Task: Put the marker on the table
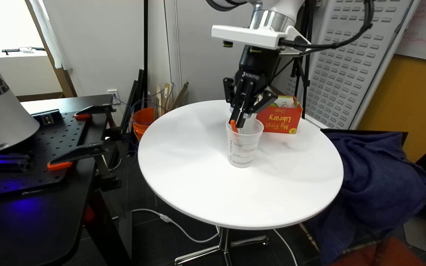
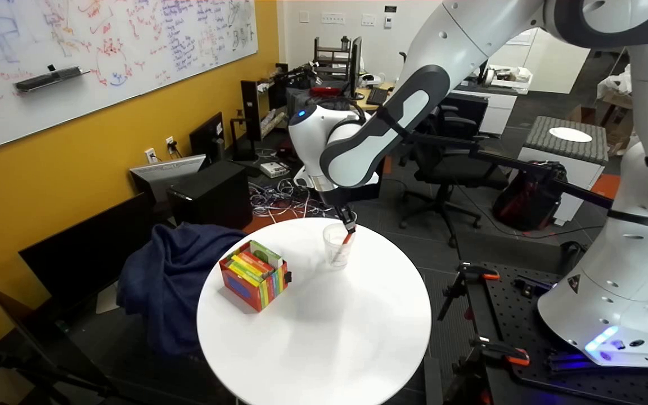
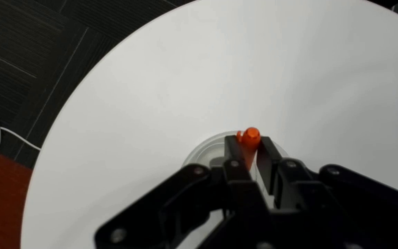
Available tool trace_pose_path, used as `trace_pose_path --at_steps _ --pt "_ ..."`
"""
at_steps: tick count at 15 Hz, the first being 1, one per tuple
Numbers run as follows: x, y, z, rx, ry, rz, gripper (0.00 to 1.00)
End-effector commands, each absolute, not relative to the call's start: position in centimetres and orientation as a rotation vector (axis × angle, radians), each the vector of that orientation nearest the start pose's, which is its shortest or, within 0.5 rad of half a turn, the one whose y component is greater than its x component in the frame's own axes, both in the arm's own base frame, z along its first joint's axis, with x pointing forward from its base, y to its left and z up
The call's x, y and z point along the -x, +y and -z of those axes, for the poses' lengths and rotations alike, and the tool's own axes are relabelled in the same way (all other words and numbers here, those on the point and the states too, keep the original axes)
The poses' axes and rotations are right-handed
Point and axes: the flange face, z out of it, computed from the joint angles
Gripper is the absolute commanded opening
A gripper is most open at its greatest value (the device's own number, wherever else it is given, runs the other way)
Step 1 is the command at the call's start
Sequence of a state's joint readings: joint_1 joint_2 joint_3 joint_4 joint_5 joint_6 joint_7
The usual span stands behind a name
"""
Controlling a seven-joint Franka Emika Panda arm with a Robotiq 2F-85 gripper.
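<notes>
While the round white pedestal table (image 1: 183, 166) spreads beneath the Robotiq gripper (image 3: 249, 141), a clear graduated cup (image 1: 243, 149) stands upright under it, and the orange-red marker (image 1: 233, 126) slants inside that cup, its top apparently pinched between the jaws. Raising it slowly along its slant should best keep the cup upright.

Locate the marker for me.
In an exterior view, the marker slants inside the clear cup, toward its right rim, its upper end in the gripper.
</notes>
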State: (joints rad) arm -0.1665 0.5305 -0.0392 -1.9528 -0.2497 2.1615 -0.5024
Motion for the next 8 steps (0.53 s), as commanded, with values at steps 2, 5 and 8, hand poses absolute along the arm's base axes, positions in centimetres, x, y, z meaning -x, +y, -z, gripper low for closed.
trace_pose_path --at_steps 2,5,8 --pt "-56.2 -11.9 -21.6 3.126 -0.664 -0.642 0.05" --pt "-56.1 -11.6 -23.1 3.149 -0.624 -0.644 0.05" --pt "-55.9 -11.1 -24.6 3.179 -0.6 -0.63 0.05"
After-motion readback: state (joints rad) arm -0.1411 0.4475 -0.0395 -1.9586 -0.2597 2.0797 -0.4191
